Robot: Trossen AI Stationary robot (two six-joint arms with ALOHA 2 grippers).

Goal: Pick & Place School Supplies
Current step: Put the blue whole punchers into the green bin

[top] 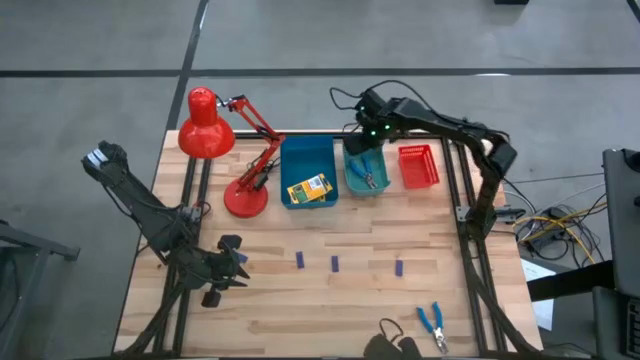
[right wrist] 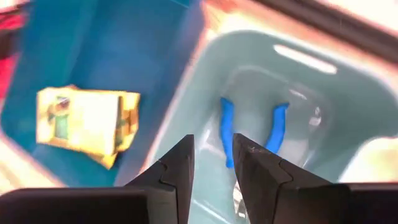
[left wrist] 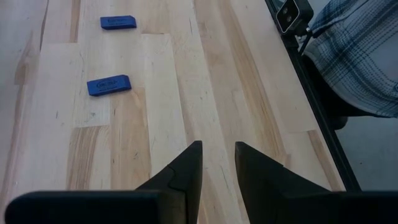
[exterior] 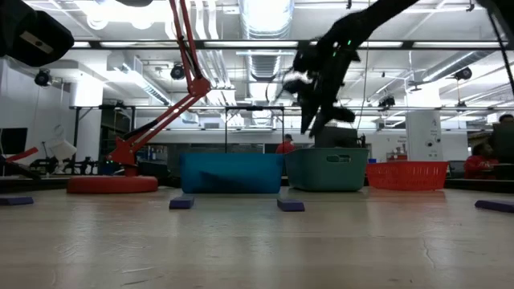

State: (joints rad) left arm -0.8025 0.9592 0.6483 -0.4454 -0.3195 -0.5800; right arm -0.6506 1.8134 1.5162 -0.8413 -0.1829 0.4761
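My right gripper [top: 368, 138] hangs open above the teal bin [top: 352, 182], fingers pointing down [exterior: 320, 119], holding nothing. A blue-handled tool [right wrist: 249, 132] lies on that bin's floor below it. Yellow-and-green crayon boxes [top: 310, 190] lie in the blue bin [top: 306, 152]. Four purple blocks [top: 299, 260] [top: 335, 263] [top: 399, 267] lie flat in a row on the table. A second blue-handled tool [top: 432, 322] lies near the near edge. My left gripper [top: 232, 268] waits low over the table's left part, slightly open [left wrist: 217, 155], with two of the blocks [left wrist: 109, 84] [left wrist: 118, 22] ahead of it.
The red desk lamp [top: 225, 140] stands left of the blue bin, its base [top: 245, 200] on the table. A red bin [top: 418, 166] sits right of the teal one. A person in a plaid shirt [left wrist: 367, 56] stands beside the table. A dark object [top: 385, 340] sits at the near edge.
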